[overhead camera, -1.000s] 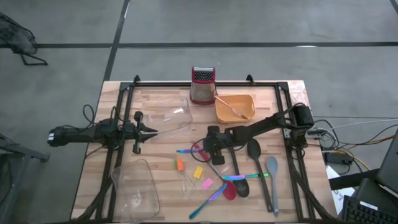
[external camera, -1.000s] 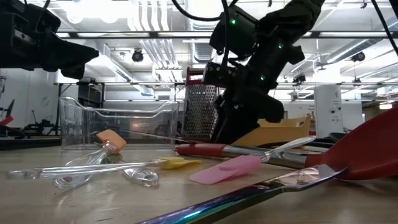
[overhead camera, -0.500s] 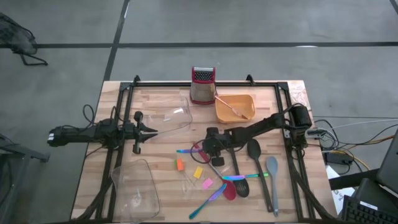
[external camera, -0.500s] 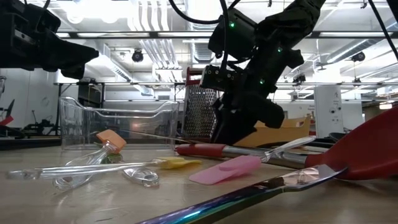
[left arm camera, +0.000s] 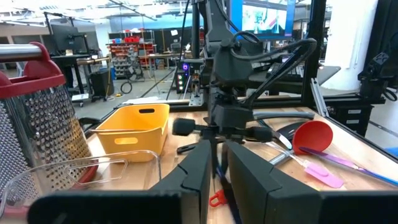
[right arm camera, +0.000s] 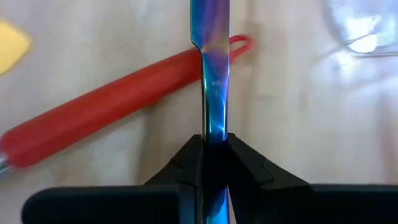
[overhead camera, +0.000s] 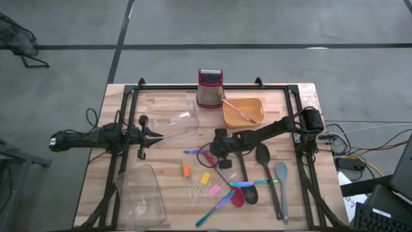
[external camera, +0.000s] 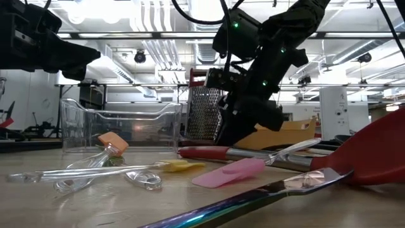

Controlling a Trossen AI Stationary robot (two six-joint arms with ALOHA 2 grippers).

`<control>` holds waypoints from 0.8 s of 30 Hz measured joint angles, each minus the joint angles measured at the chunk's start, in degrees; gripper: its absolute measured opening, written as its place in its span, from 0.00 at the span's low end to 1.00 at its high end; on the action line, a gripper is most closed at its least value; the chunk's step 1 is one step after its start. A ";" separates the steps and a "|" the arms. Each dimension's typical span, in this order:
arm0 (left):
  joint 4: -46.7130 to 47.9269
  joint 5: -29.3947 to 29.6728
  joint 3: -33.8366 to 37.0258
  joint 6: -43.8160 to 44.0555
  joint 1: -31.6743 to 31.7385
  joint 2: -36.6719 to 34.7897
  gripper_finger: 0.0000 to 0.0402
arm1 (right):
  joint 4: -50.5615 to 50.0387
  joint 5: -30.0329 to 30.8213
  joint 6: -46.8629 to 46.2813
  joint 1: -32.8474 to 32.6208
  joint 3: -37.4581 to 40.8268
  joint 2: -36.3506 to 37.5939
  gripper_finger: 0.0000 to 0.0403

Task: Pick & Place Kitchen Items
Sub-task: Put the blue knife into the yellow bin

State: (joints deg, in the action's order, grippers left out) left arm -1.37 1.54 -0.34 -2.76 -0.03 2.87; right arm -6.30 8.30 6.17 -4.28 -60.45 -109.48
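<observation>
My right gripper reaches to the table's middle and is shut on a thin iridescent blue stick. The stick juts from the gripper toward the table's left and crosses over a red-handled spoon. Small orange, yellow and pink pieces lie on the wood nearer the front. Black spoons, a grey spoon and more iridescent sticks lie to the front right. My left gripper hovers slightly open and empty at the left, beside a clear tub. My right gripper pinches the blue stick between its two fingers at one end. The fingers come from the table's right and lie along the stick. Its free length runs straight ahead of the fingers over the red handle. I cannot tell whether the stick touches the table.
An orange tray with a stick in it and a steel grater with a red top stand at the far edge. A second clear tub lies at the front left. A clear plastic utensil lies between the small pieces.
My right gripper has shifted slightly toward the table's far edge, now shut on the blue stick, which has moved with it.
</observation>
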 joint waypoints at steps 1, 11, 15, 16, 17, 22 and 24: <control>-0.02 0.00 0.00 0.00 0.01 0.00 0.16 | -0.23 0.68 -0.02 0.05 -0.02 0.50 0.11; -0.02 0.00 0.00 0.00 0.01 -0.02 0.16 | -5.96 11.37 -2.59 0.42 -0.02 7.70 0.12; -0.02 0.00 0.00 0.00 0.01 0.00 0.16 | -9.75 17.24 -5.77 0.80 1.36 11.90 0.12; -0.02 0.00 0.00 0.00 0.02 -0.01 0.16 | -10.25 18.45 -6.33 0.97 2.09 13.21 0.12; -0.02 0.00 0.00 0.00 0.00 -0.02 0.16 | -10.60 19.55 -7.06 1.22 2.92 14.43 0.11; -0.04 0.00 0.00 0.00 0.00 -0.02 0.16 | -10.61 24.79 -11.75 3.49 7.92 21.35 0.12; -0.04 0.00 0.00 0.00 0.02 -0.02 0.16 | -10.66 27.49 -13.13 4.53 10.14 24.16 0.13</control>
State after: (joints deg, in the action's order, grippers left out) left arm -1.41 1.54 -0.34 -2.76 -0.02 2.85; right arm -16.96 35.79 -6.96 0.25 -50.31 -85.32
